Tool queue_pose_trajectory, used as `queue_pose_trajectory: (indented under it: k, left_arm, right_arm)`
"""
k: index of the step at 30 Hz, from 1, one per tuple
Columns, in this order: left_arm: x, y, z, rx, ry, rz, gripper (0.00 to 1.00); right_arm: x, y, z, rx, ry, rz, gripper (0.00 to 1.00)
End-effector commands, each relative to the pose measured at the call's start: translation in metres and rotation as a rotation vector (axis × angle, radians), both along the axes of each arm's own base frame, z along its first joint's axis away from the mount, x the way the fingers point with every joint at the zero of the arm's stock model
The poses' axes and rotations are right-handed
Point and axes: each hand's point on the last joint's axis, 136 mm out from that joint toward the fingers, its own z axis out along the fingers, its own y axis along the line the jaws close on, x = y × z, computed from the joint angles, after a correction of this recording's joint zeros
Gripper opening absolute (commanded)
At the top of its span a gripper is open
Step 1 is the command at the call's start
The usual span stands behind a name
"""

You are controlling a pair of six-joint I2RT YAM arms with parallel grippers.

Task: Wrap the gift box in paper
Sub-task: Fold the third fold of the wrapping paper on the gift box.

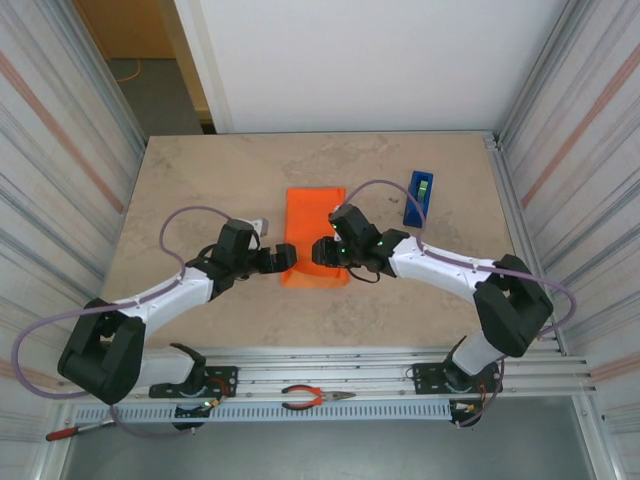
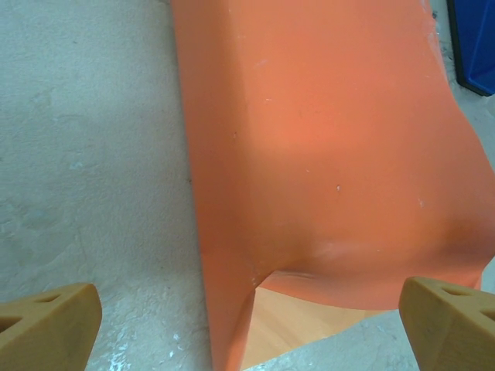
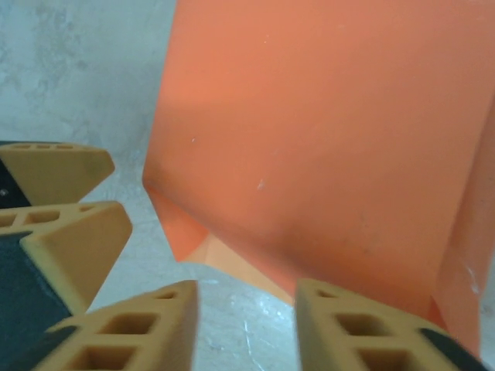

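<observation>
- paper (image 1: 314,228) lies mid desk (image 1: 200,180), draped over what i judge is the box, near end tented.
- likely light, floppy, easily creased; pinch its near edge.
- left gripper (image 1: 285,258) and right gripper (image 1: 322,250) open, empty.

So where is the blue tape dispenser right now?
In the top view, the blue plastic tape dispenser sits far right on the beige table, just right of the orange paper sheet.
</observation>
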Motion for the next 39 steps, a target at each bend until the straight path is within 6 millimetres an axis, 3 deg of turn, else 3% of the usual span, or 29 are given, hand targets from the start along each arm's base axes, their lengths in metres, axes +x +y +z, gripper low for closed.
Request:
queue_pose_trajectory:
  k: [1,4,7,11,21,26,29,31,33,34,36,39]
  left_arm:
    - [0.009,0.003,0.016,0.013,-0.046,0.019,0.99]
    - [0.010,-0.001,0.016,0.008,-0.046,-0.001,0.99]
    - [0.009,-0.005,0.015,0.003,-0.042,-0.034,0.99]
    - [0.005,-0.007,0.008,0.010,-0.024,-0.054,0.99]
    - [-0.006,-0.015,-0.026,0.118,0.012,-0.067,0.99]
    - [0.002,-0.020,-0.040,0.213,0.012,-0.022,0.99]
    - [0.010,-0.014,-0.047,0.271,0.015,0.046,0.99]
    - [0.017,-0.011,-0.052,0.298,0.017,0.077,0.99]
    - [0.020,-0.010,-0.057,0.322,0.025,0.087,0.99]
    - [0.022,-0.011,-0.059,0.329,0.028,0.084,0.99]
    - [0.023,-0.013,-0.062,0.336,0.035,0.075,0.99]
    - [0.024,-0.015,-0.062,0.336,0.033,0.068,0.99]
  right_arm:
    - [0.003,0.011,-0.016,0.016,0.031,0.005,0.25]
    - [0.005,0.013,-0.036,0.003,0.062,0.001,0.16]
    - [0.010,0.013,-0.052,-0.003,0.080,-0.009,0.13]
    - [0.016,0.011,-0.058,0.000,0.091,-0.019,0.11]
    - [0.018,-0.003,-0.023,0.047,0.052,-0.015,0.13]
    - [0.012,-0.010,-0.006,0.067,0.027,-0.019,0.14]
    - [0.012,-0.023,0.000,0.045,0.003,-0.051,0.15]
    - [0.011,-0.035,-0.002,0.011,-0.005,-0.078,0.27]
    - [0.013,-0.045,-0.007,-0.028,0.000,-0.095,0.56]
    - [0.014,-0.048,-0.010,-0.042,0.004,-0.100,0.65]
    - [0.015,-0.053,-0.017,-0.074,0.012,-0.100,0.75]
    - [0.021,-0.056,-0.027,-0.112,0.022,-0.111,0.78]
